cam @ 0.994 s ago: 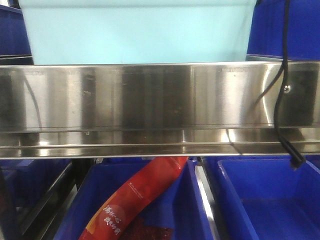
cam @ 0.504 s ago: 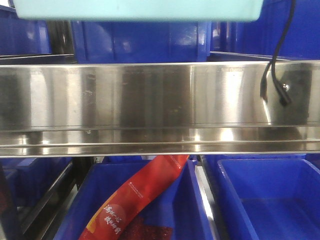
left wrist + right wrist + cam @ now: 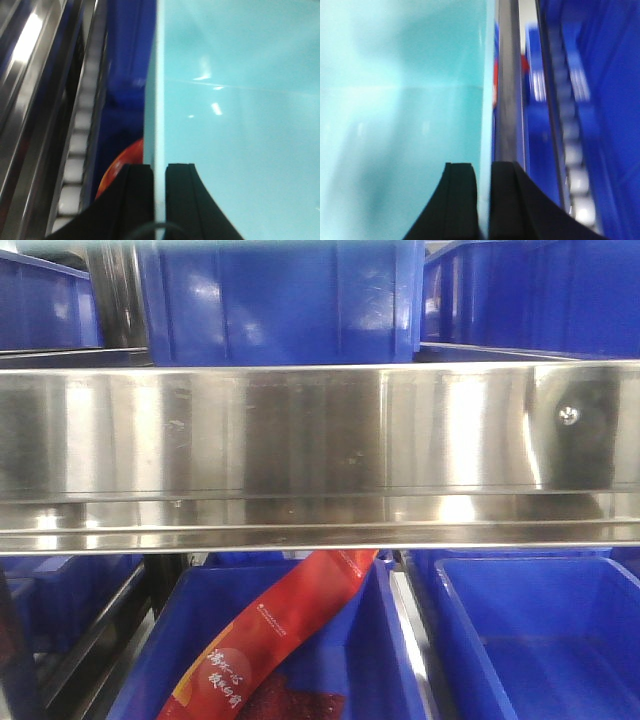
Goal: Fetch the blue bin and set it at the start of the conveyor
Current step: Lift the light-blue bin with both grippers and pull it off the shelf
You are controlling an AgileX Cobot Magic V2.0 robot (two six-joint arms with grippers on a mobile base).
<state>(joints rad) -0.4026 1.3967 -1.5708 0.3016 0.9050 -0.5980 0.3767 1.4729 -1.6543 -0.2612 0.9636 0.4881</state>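
The blue bin (image 3: 240, 125) is pale cyan and smooth, and its inside fills the right of the left wrist view. My left gripper (image 3: 159, 167) is shut on the bin's thin left wall, one black finger on each side of the rim. In the right wrist view the bin (image 3: 395, 125) fills the left, and my right gripper (image 3: 484, 167) is shut on its right wall the same way. The bin hangs between both grippers above the shelf. Neither the bin nor the grippers show clearly in the front view. The conveyor start is out of view.
A shiny stainless shelf rail (image 3: 320, 430) crosses the front view. Dark blue ribbed bins (image 3: 280, 300) stand behind it. Below are more dark blue bins (image 3: 540, 640), one holding a red packet (image 3: 270, 640). Roller tracks (image 3: 75, 145) (image 3: 570, 150) run beside the cyan bin.
The cyan bin has risen from behind the rail and out of the top of the front view. The dangling black cable went up with it, uncovering the dark blue bins.
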